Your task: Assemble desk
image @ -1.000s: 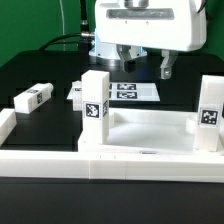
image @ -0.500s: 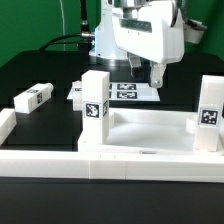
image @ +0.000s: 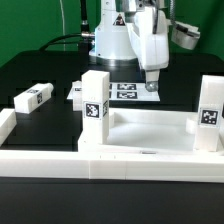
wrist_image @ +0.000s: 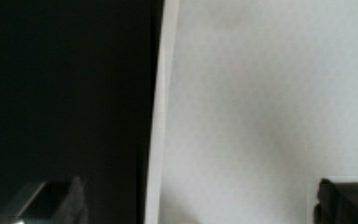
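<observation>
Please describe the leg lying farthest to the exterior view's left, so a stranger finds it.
Find the white tabletop in front. Beyond its corner on the exterior view's left, on the black table, a white leg lies flat. Unlike the upright leg nearby, it lies down, alone, farthest toward that side.

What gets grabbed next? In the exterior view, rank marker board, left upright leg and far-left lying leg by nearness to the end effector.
1. Marker board, directly by the end effector.
2. Left upright leg, toward the exterior view's left.
3. Far-left lying leg, farthest left.
</observation>
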{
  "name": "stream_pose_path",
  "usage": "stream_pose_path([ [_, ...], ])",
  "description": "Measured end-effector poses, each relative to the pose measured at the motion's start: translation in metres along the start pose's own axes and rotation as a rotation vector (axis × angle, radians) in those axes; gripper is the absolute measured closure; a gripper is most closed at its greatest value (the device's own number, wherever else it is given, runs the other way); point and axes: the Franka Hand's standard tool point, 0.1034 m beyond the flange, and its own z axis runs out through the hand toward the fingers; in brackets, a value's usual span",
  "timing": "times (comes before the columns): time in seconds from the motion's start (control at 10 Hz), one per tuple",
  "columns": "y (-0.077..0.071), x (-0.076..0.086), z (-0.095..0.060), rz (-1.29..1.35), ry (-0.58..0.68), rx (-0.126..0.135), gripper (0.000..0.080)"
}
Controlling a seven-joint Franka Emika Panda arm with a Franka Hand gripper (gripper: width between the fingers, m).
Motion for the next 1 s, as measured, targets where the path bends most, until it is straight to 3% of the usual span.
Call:
stream_pose_path([
  [0.4,0.003,0.012,0.021,0.061,0.010,-0.026,0.0150],
  [0.6,0.010,0.015,0.040,0.056,0.028,-0.053,0.0150],
  [1.0,0.019,0.020,0.061,0.039,0.047,-0.089,0.0150],
])
